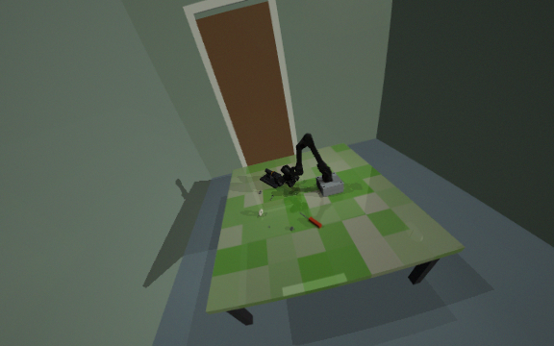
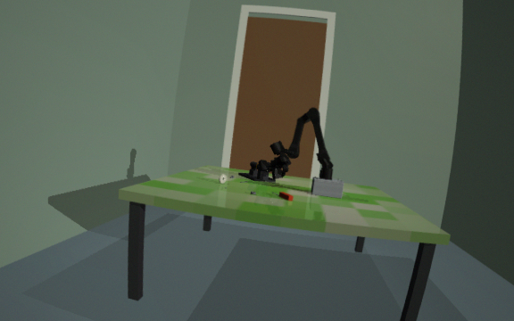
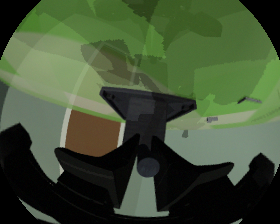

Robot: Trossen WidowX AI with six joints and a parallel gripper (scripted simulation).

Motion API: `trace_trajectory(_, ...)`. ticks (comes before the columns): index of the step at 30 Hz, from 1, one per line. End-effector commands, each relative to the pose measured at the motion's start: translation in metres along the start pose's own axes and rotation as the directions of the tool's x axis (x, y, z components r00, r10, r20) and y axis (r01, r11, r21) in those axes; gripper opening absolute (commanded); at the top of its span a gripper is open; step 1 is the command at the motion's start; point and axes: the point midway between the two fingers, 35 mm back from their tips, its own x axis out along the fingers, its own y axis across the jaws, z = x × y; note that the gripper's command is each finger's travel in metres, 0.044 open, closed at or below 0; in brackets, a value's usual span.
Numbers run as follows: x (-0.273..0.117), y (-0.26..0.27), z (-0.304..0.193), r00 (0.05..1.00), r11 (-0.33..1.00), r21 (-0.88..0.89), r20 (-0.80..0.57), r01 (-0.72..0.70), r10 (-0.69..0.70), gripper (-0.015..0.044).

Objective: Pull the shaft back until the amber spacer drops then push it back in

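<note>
The claw (image 1: 268, 179) (image 2: 257, 171) (image 3: 145, 137) was clamped on the shaft (image 3: 148, 167), whose round end showed between its fingers; the wrist view revealed that end (the outside view showed a red-handled tool (image 1: 314, 222) (image 2: 286, 196) instead)

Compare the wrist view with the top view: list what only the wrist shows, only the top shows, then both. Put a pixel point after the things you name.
Only the wrist view: the round dark end of the shaft (image 3: 148, 167) between the black gripper's (image 3: 147, 150) (image 1: 275, 179) fingers.

Only the top view: the red-handled screwdriver-like tool (image 1: 314, 222) and the pale grey box-shaped arm base (image 1: 335, 188).

Both: the gripper, the brown door (image 3: 92, 132) (image 1: 245, 82) and the green patchwork tabletop (image 3: 191, 45) (image 1: 315, 264).
</note>
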Motion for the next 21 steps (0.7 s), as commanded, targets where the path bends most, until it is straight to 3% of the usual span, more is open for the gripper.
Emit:
trace_trajectory(1,-0.0007,0.0002,0.0005,1.000,1.000,0.004,0.001,0.000,0.000,0.0000)
trace_trajectory(21,-0.0026,0.0002,0.0016,1.000,1.000,0.004,0.001,0.000,0.000,0.0000)
